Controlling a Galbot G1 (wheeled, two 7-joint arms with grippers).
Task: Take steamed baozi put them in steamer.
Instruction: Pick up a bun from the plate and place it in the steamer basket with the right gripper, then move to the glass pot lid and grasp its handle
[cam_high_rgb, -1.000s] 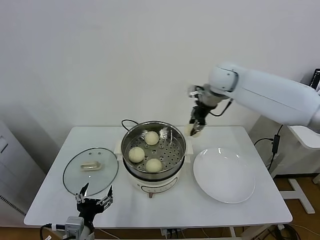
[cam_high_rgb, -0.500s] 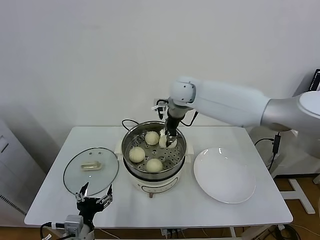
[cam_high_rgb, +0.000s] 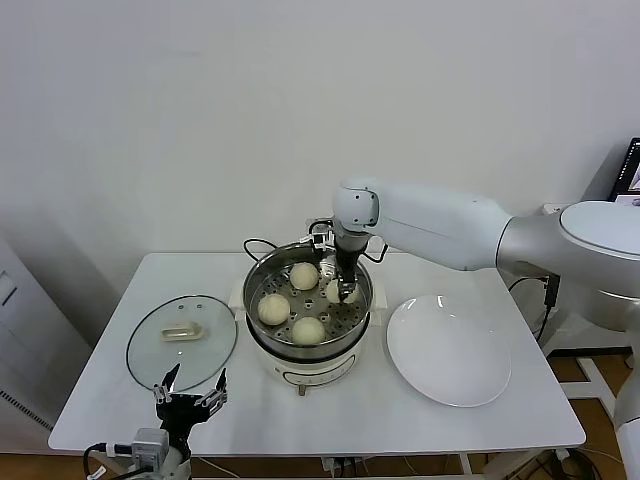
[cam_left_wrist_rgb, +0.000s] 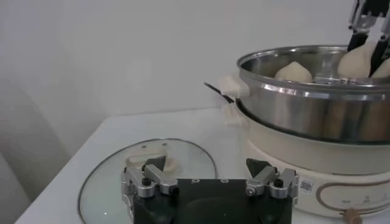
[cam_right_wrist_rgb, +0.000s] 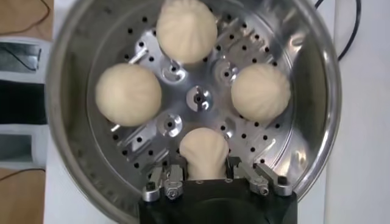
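The steamer (cam_high_rgb: 310, 352) stands mid-table, a shiny steel pot on a white base. Three cream-white baozi (cam_high_rgb: 304, 275) (cam_high_rgb: 273, 308) (cam_high_rgb: 308, 330) lie on its perforated floor. My right gripper (cam_high_rgb: 345, 292) reaches down inside the pot, shut on another baozi (cam_high_rgb: 338, 291) at the right side. In the right wrist view my right gripper (cam_right_wrist_rgb: 204, 167) pinches this baozi (cam_right_wrist_rgb: 204, 152) just above the basket floor, with the other three (cam_right_wrist_rgb: 186, 29) (cam_right_wrist_rgb: 128, 94) (cam_right_wrist_rgb: 260, 92) around it. My left gripper (cam_high_rgb: 188, 395) is open and empty at the table's front left, also seen in its wrist view (cam_left_wrist_rgb: 204, 164).
A round glass lid (cam_high_rgb: 181, 340) lies flat left of the steamer, just beyond my left gripper. A flat white plate (cam_high_rgb: 448, 350) lies bare to the right of the steamer. A black cord (cam_high_rgb: 255, 243) runs behind the pot.
My right gripper carried the baozi from above the table's back right, leftward over the pot rim, and lowered it into the steamer. The left arm has not moved.
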